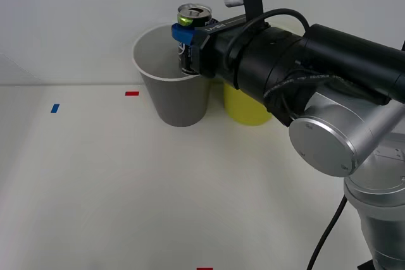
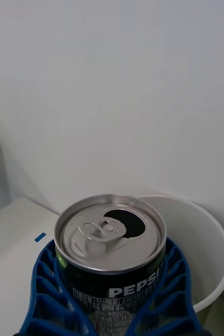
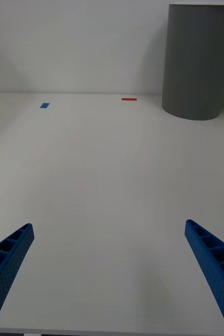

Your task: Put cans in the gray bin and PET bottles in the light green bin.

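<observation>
Over the gray bin (image 1: 172,86), near the table's (image 1: 95,188) far edge, right gripper (image 1: 187,42) reaches in level, blue fingers (image 2: 43,294) clamped on upright Pepsi can (image 1: 193,20) above the bin's rim. Light green bin (image 1: 243,109) stands just beside. Left gripper (image 3: 109,273) spread wide, holding nothing, low over bare tabletop.

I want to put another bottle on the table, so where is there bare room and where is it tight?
Bare table runs from the blue tape mark and red tape mark toward the near edge. The left end effector hangs open over it. It is crowded at the gray bin and light green bin, where the right end effector holds the Pepsi can.
</observation>
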Action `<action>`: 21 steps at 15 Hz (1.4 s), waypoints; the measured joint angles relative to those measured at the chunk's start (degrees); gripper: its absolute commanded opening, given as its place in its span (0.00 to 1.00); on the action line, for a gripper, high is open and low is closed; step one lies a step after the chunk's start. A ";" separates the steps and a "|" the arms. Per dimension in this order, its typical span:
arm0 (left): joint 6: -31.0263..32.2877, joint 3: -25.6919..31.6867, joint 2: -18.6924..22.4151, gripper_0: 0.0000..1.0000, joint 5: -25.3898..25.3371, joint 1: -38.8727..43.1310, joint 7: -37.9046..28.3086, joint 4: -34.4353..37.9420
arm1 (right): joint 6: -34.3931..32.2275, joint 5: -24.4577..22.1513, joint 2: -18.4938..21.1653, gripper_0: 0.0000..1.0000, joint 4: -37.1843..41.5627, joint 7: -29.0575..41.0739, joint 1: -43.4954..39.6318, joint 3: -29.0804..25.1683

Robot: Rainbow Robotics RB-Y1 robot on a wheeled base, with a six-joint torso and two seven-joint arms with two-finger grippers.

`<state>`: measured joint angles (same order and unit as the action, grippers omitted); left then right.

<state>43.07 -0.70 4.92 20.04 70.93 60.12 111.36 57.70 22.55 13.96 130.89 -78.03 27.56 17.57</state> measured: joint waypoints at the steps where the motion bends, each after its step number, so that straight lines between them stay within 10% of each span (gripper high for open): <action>1: 0.00 0.00 0.00 1.00 0.00 0.00 0.00 0.00 | -0.01 -0.57 -0.23 0.00 0.00 0.12 0.02 0.00; 8: 0.00 0.00 0.00 1.00 0.00 0.00 0.00 0.00 | -0.60 -1.59 -2.43 0.00 -3.59 -0.31 2.93 0.32; 21: 0.00 0.00 0.00 1.00 0.00 0.00 0.00 0.00 | -23.86 -1.25 -4.09 0.00 -32.24 -2.53 14.93 3.69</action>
<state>43.07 -0.70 4.92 20.04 70.93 60.12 111.36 33.84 21.30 9.87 98.65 -80.56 42.49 21.26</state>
